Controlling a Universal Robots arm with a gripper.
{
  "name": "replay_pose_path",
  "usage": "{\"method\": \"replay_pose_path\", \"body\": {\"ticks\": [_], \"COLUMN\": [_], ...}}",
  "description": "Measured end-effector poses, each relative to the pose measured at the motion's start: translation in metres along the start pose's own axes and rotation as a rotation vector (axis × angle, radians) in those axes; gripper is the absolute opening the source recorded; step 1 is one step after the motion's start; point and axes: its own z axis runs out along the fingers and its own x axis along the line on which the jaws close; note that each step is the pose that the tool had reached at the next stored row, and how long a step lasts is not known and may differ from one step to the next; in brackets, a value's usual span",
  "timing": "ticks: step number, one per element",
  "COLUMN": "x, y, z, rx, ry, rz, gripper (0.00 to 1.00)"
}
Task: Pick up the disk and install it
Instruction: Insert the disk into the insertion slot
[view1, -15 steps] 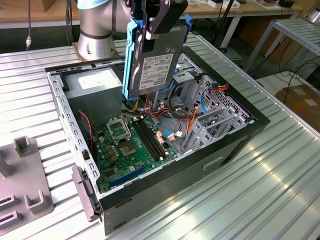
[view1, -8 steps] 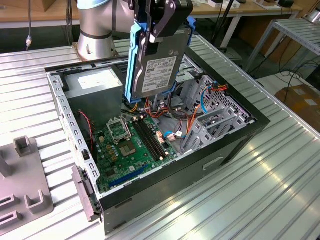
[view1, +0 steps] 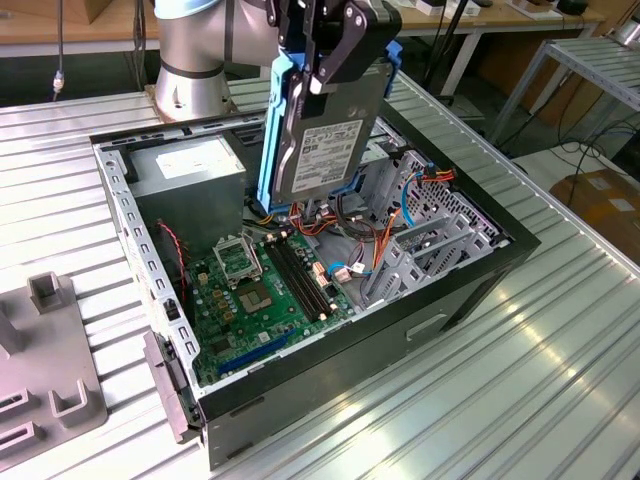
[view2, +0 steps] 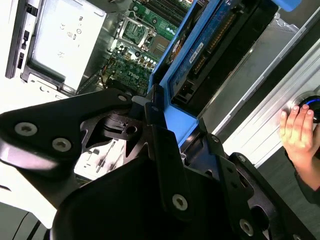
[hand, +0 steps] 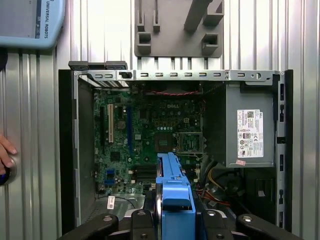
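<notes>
The black claw (view1: 335, 70) is clamping the flat rectangular grey metal disk (view1: 325, 150) by its bright blue plastic carrier rail. It is holding the disk on edge, pale label facing out, in the air above the middle of the open black metal computer case (view1: 400, 340). Directly below the disk, inside the case, the green motherboard (view1: 260, 290) is lying exposed, with the grey metal drive cage (view1: 420, 250) and loose orange and blue cables (view1: 385, 235) beside it.

Judging by this, the pick-up is finished and the installing is in hand. Seating the disk is calling for squaring the rail to the cage and keeping clear of the cables.

Outside the case, a person's hand (view2: 299, 132) is touching a round, blue-ringed button.
</notes>
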Motion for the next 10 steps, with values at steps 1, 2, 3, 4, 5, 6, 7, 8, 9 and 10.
{"method": "replay_pose_path", "body": {"ticks": [1, 2, 3, 4, 5, 6, 7, 8, 9, 10], "x": [0.0001, 0.0001, 0.0001, 0.0002, 0.0002, 0.0002, 0.0003, 0.0002, 0.0002, 0.0001], "y": [0.0, 0.0, -0.0001, -0.0001, 0.0, -0.0002, -0.0009, -0.0028, -0.0054, -0.0085], "z": [0.0, 0.0, 0.0, 0.0001, 0.0, 0.0, 0.0001, 0.0001, 0.0002, 0.0004], "rx": [0.0, 0.0, 0.0001, 0.0001, 0.0001, 0.0001, 0.0002, 0.0002, 0.0001, 0.0001], "ry": [0.0, 0.0, 0.0, -0.0001, 0.0, 0.0, -0.0001, 0.0, 0.0001, 0.0001], "rz": [0.0, 0.0, 0.0, 0.0, 0.0, 0.0, 0.0, 0.0, 0.0, 0.0], "gripper": [0.37, 0.37, 0.37, 0.37, 0.37, 0.37, 0.37, 0.37, 0.37, 0.37]}}
